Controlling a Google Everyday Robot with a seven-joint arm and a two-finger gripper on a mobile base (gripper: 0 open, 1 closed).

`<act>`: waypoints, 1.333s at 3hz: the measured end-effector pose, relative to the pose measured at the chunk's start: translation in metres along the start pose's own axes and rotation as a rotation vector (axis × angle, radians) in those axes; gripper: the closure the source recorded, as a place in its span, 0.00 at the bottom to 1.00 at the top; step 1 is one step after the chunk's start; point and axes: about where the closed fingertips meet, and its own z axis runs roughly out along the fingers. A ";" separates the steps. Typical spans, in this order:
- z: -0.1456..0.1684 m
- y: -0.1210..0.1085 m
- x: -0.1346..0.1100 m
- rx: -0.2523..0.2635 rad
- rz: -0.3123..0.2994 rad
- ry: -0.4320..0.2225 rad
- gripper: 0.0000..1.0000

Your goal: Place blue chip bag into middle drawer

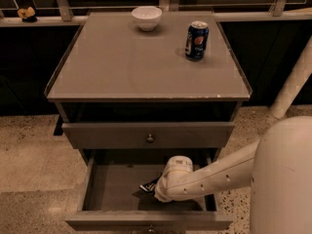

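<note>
The middle drawer (109, 186) is pulled open below the shut upper drawer (146, 134). My white arm reaches in from the right, and my gripper (152, 190) is low inside the drawer, right of its centre. The blue chip bag (147, 186) shows only as a small dark patch with white lettering at the gripper's tip, down near the drawer floor. The wrist hides most of the bag.
A white bowl (146, 17) and an upright blue soda can (196, 40) stand at the back of the cabinet top (122, 67). A white post (292, 82) leans at the right. Speckled floor lies on both sides of the cabinet.
</note>
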 end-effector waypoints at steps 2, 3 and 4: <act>0.010 0.002 -0.003 -0.011 0.006 0.003 0.82; 0.010 0.002 -0.003 -0.011 0.006 0.004 0.58; 0.010 0.002 -0.003 -0.011 0.006 0.004 0.35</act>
